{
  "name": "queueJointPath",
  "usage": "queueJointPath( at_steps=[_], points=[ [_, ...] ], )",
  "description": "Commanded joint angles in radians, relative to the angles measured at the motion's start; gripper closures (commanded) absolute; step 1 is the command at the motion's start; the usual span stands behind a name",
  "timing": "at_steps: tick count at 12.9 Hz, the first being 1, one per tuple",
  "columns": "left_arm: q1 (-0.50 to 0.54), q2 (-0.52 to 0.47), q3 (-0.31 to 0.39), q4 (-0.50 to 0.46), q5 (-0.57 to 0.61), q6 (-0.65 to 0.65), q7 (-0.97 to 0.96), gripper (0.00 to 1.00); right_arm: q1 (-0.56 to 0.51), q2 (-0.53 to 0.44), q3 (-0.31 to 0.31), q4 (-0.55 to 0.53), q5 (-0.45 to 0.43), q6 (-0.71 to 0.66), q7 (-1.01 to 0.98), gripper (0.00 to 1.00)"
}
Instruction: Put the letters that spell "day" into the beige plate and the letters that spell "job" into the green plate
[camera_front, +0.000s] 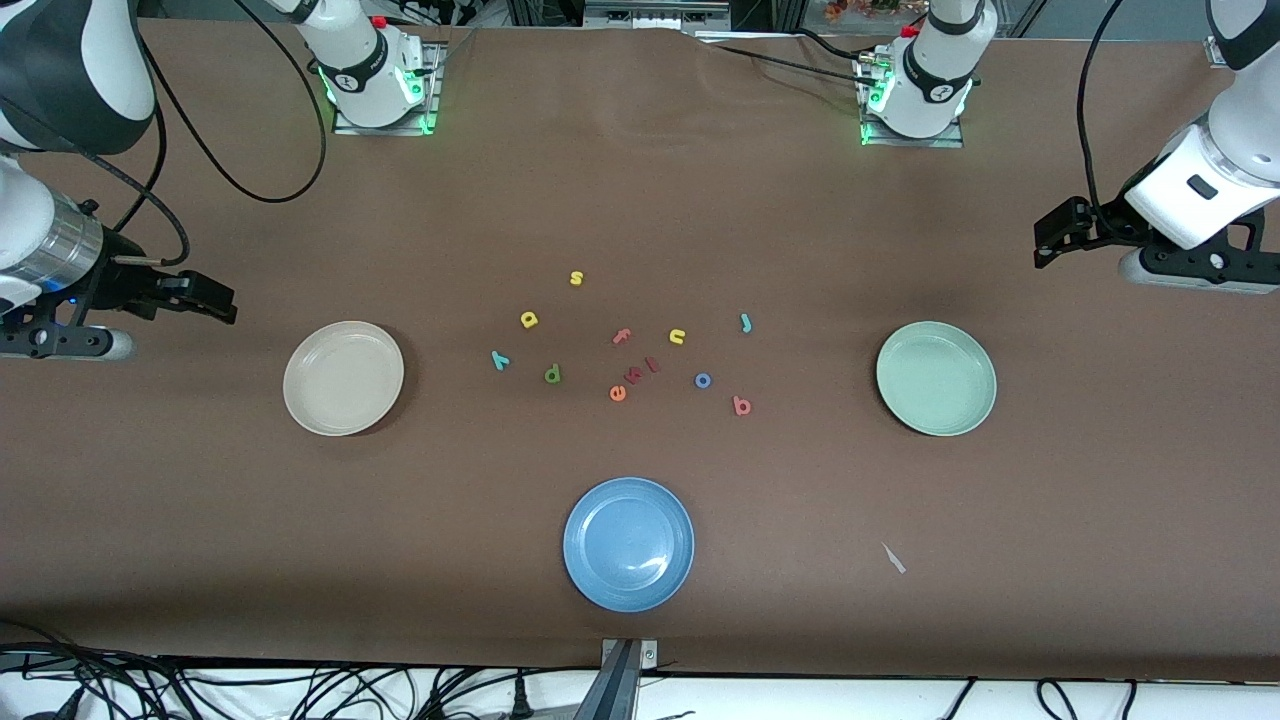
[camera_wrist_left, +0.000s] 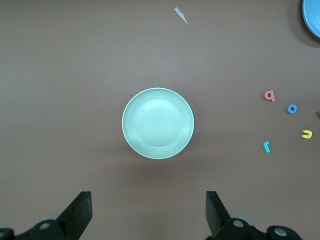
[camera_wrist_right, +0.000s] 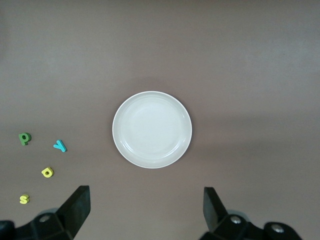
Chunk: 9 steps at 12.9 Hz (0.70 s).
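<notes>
No sorting has begun: both plates are bare and every letter lies loose on the table (camera_front: 640, 200) between them. The dark green "d" (camera_front: 552, 374), yellow "a" (camera_front: 529, 320) and teal "y" (camera_front: 500, 360) sit toward the beige plate (camera_front: 343, 378); the teal "j" (camera_front: 745, 322), blue "o" (camera_front: 703, 380) and salmon "b" (camera_front: 741, 405) toward the green plate (camera_front: 936, 378). The right gripper (camera_wrist_right: 145, 207) hangs above the table just off the beige plate, fingers spread wide and holding nothing; the left gripper (camera_wrist_left: 147, 210) hangs likewise by the green plate, also wide and empty. The next move, in my judgement, calls for a descent onto one tiny letter, narrowly, avoiding the orange "e" (camera_front: 617, 393) and yellow "n" (camera_front: 677, 337).
</notes>
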Motion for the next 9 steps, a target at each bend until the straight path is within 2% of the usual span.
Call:
queueJointPath(
  at_steps=[1, 9],
  points=[
    [0.006, 0.007, -0.001, 0.028, -0.018, -0.037, 0.017, 0.0, -0.001, -0.016, 0.002, -0.016, -0.015, 0.008, -0.007, 0.0],
    [0.002, 0.007, -0.004, 0.04, -0.018, -0.04, 0.015, 0.0, -0.001, -0.016, 0.002, -0.016, -0.015, 0.007, -0.007, 0.0]
  ],
)
